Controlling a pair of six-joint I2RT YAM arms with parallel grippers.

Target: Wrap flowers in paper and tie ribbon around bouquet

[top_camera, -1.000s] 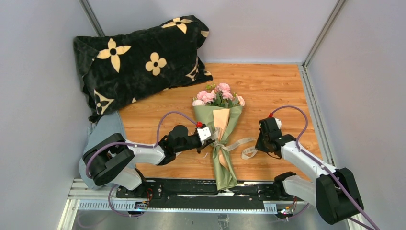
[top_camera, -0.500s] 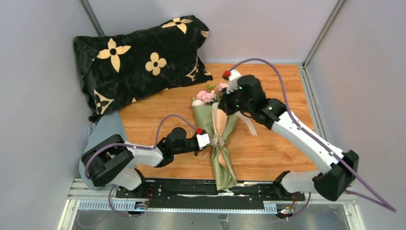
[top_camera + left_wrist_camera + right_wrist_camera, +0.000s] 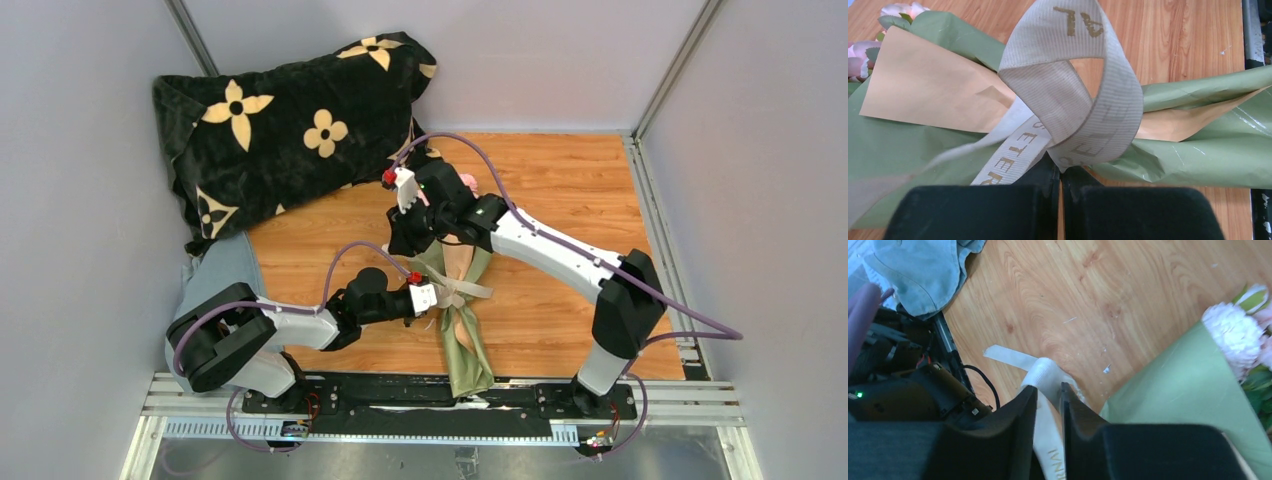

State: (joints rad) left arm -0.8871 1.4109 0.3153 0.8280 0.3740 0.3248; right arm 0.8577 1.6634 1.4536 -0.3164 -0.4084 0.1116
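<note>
A wooden table (image 3: 560, 180) is seen from above, with a black flowered pillow (image 3: 290, 120) laid at its far left corner and a pale blue-grey cloth (image 3: 215, 270) bunched at its left edge. The bouquet (image 3: 462, 340) is laid near the middle of the table, its long axis running from near to far, stems toward the arm bases and blooms away from them. The paper (image 3: 1198, 150) is already closed round it, olive-green outside with tan showing within, and the pink and cream flowers (image 3: 1235, 335) are seen at the open far end. The ribbon (image 3: 1073, 115) is wound across the narrow waist, at right angles to that axis, and a loop is stood up there. The loop's foot is pinched by the left gripper (image 3: 1060, 172), whose jaws are pressed together from the bouquet's left side. The right arm is stretched over the bouquet, so the right gripper (image 3: 1049, 400) is placed left of the blooms and farther out than the waist; its jaws are nearly closed on a ribbon tail. Whether that tail is threaded through the loop cannot be told, since the arm covers the crossing. Tightening is judged to call for a pull away from the waist.
</note>
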